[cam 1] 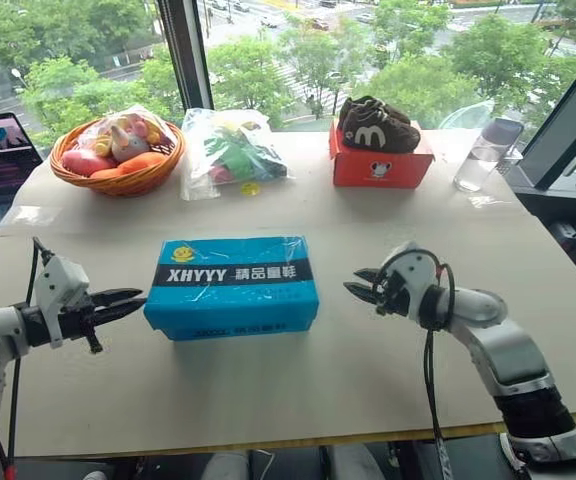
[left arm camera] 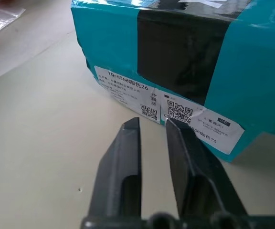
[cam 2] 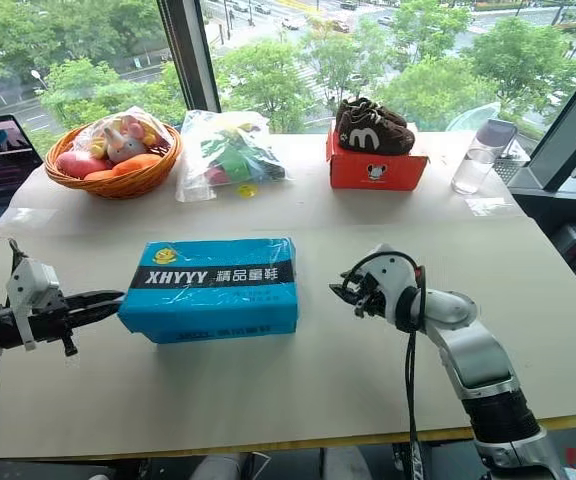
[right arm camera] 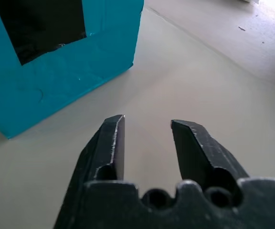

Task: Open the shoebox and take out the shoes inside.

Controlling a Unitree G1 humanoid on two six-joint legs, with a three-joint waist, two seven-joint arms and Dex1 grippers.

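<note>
Shoebox (cam 1: pixel 232 286) sits lid-on mid-table; left gripper (cam 1: pixel 128 300) at its left end, fingers nearly together, right gripper (cam 1: pixel 360 283) to its right, fingers parted, both empty.

Bright daylight from the windows (cam 1: pixel 298 50) behind; soft shadows, sharp pictures throughout.

Along the upper part of the frame, the table (cam 1: pixel 368 390) carries a wicker basket (cam 1: pixel 118 180) at left, a toy bag (cam 1: pixel 230 152), dark brown shoes (cam 1: pixel 376 124) on a red box (cam 1: pixel 380 167), and a clear cup (cam 1: pixel 486 154) at right.
</note>
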